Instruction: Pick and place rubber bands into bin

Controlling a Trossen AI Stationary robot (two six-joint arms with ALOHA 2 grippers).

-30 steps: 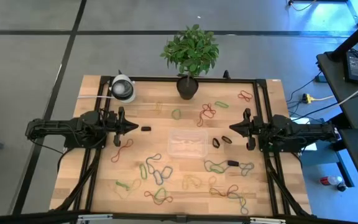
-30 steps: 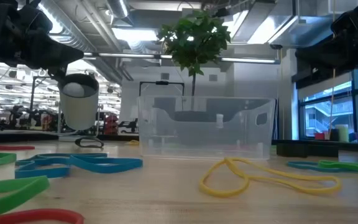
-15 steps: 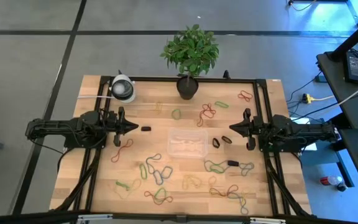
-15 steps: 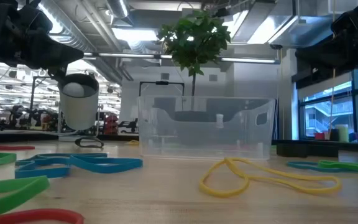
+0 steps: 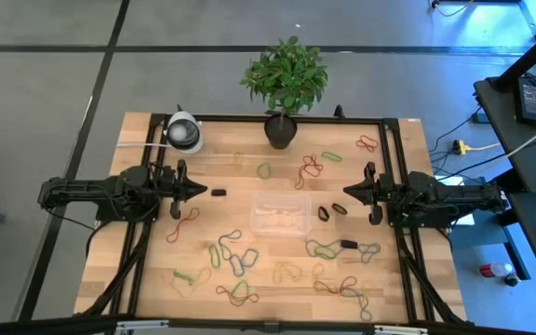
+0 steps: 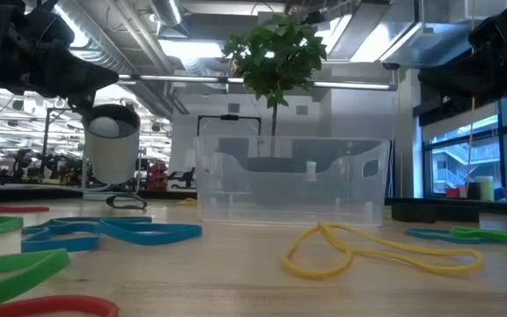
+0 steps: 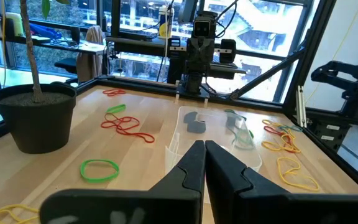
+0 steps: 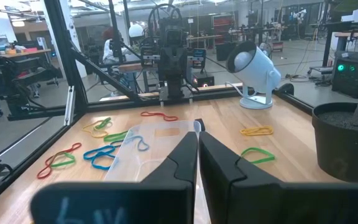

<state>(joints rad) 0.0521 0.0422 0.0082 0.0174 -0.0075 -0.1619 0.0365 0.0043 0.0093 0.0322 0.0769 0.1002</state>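
The clear plastic bin (image 5: 281, 213) sits at the table's middle; it shows as a see-through box (image 6: 293, 182) in the low view. Rubber bands lie loose all over the table: red ones (image 5: 309, 167), green ones (image 5: 324, 248), yellow ones (image 6: 377, 249), blue ones (image 6: 113, 232). My left gripper (image 5: 202, 190) hovers left of the bin, shut, pointing right. My right gripper (image 5: 347, 191) hovers right of the bin, shut, pointing left. Both hold nothing.
A dark plant pot (image 5: 280, 130) with a green plant stands at the far edge. A white lamp (image 5: 183, 133) stands at the far left corner. Small black pieces (image 5: 219, 194) (image 5: 349, 244) lie on the wood. Black frame rails run along both sides.
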